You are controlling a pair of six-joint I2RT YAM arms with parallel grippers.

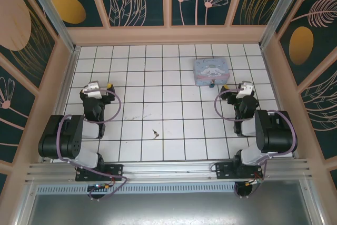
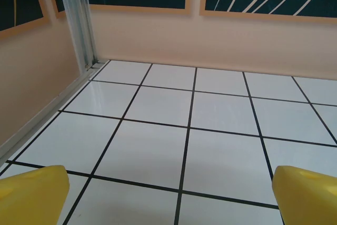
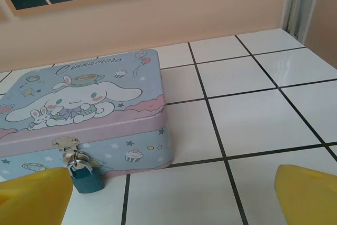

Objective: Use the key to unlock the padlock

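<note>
Left gripper [image 2: 168, 198] and right gripper [image 3: 168, 198] both released, holding nothing.
The key [image 1: 155, 133] lies flat by the table's [image 1: 174, 67] near edge, midway across: light, stiff, likely slippery, best pinched at its looped head. The padlock [image 3: 87, 176], small and rigid, hangs from the tin box [image 3: 84, 98] toward the far right corner.

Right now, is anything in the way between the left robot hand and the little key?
Nothing visible is. Only bare tiled table lies between the open left gripper and the key, which lies alone. The gripper points away from it, though, toward the back wall.
</note>
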